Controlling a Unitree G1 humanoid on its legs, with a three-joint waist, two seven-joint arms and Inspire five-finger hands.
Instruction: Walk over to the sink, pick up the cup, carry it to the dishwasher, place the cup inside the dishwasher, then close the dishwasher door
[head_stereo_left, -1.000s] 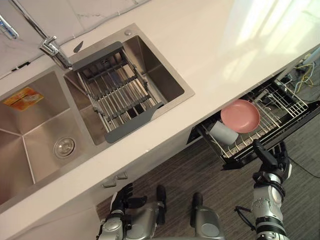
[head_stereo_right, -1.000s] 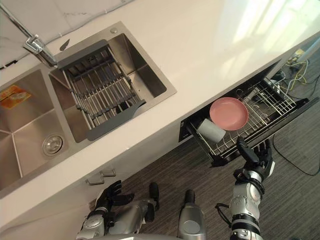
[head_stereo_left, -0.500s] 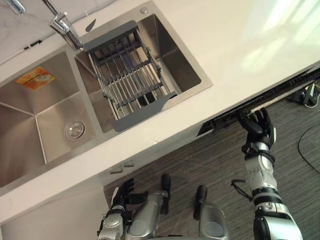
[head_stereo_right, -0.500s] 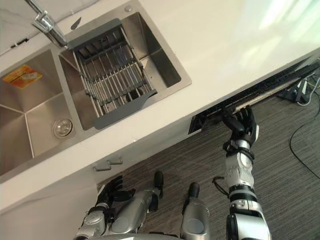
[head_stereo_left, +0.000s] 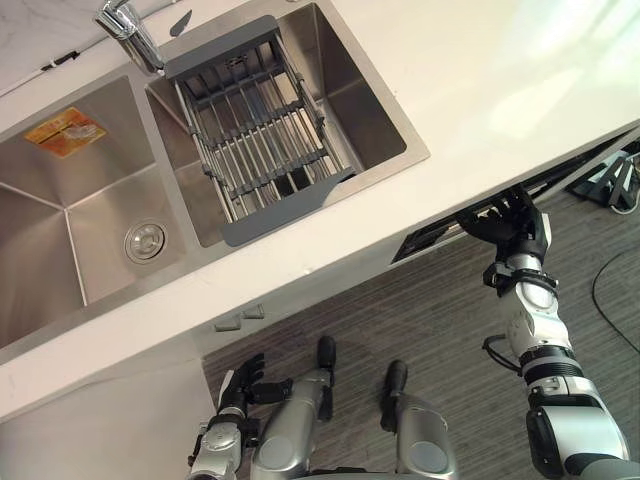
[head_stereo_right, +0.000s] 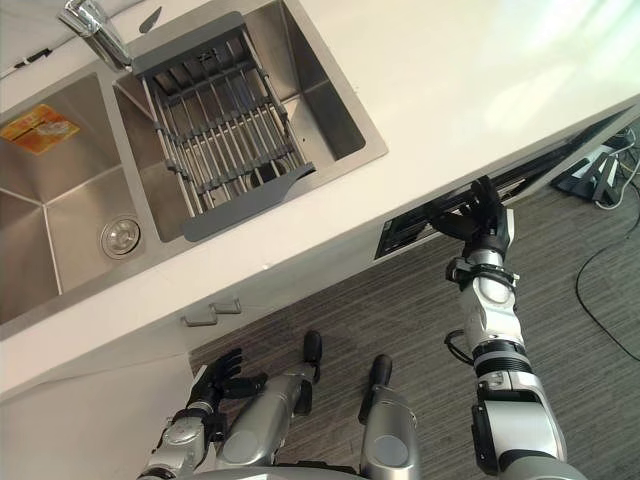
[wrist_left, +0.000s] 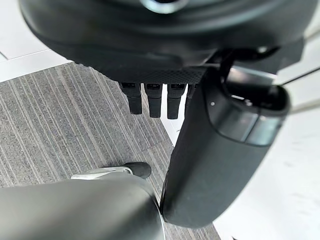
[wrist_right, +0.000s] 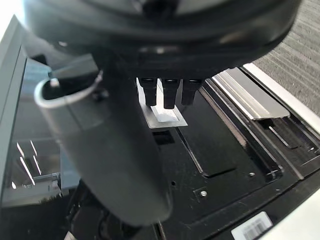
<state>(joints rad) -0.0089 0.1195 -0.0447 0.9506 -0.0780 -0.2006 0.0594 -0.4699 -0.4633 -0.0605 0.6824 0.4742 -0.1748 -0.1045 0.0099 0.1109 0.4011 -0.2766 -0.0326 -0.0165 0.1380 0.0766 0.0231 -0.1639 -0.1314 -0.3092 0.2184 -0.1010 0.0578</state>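
Note:
The dishwasher door (head_stereo_left: 560, 178) is a dark strip under the white counter's edge, with only a narrow gap left. My right hand (head_stereo_left: 512, 222) lies against the door's front with its fingers straight. In the right wrist view its fingers (wrist_right: 165, 92) rest on the black door panel (wrist_right: 215, 155). The rack and what it holds are hidden behind the door. My left hand (head_stereo_left: 242, 382) hangs low by my side, its fingers (wrist_left: 150, 97) relaxed over the striped floor, holding nothing.
A steel double sink (head_stereo_left: 80, 190) with a grey drain rack (head_stereo_left: 255, 130) and a faucet (head_stereo_left: 125, 25) is set in the white counter (head_stereo_left: 470, 70). A power strip and cables (head_stereo_left: 610, 185) lie on the carpet at the right.
One second ago the dishwasher stood open, with a pink plate and a cup in its rack. My right hand has pushed it in until nearly shut. The camera has shifted too.

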